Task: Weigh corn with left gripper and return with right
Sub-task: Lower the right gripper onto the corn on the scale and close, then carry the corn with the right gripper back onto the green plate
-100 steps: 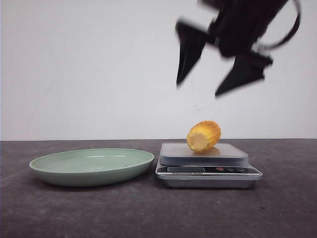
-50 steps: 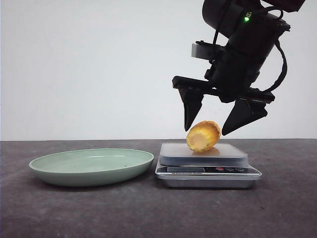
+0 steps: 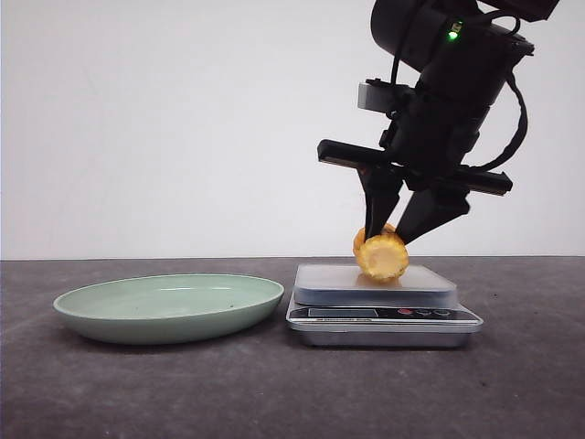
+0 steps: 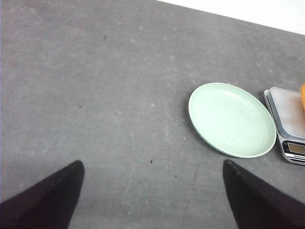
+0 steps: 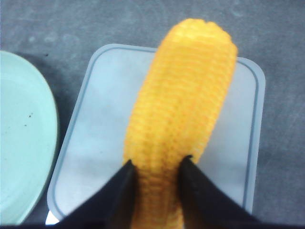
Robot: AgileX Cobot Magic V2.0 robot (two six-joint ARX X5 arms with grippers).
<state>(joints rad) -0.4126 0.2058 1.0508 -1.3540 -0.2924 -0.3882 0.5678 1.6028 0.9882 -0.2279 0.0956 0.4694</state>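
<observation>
Corn (image 3: 382, 255), a short stubby yellow-orange cob piece with ribbed kernel rows and a paler cut end, lies on its side on the flat pale platform of the silver digital kitchen scale (image 3: 384, 311), which sits on the dark grey worktop (image 3: 274, 393). It looks light and stiff, though its rounded body would likely roll, and the kernel ribs should give the fingers some bite; a hold across the round middle, rows crosswise to the pads, seems safest.

Just beside the scale, on the side away from the right arm, rests the shallow pale green round plate (image 3: 169, 307), with nothing in it.

Above the scale, the black right end effector (image 3: 391, 234) reaches down with its two fingers narrowed against opposite flanks of the cob; the right wrist view shows both dark tips (image 5: 119, 183) pressed to the kernels, so it appears clamped on the corn. The cob seems to rest on the platform.

Well apart from the scale, the left end effector (image 4: 152, 191) hangs spread wide over bare worktop, holding nothing.
</observation>
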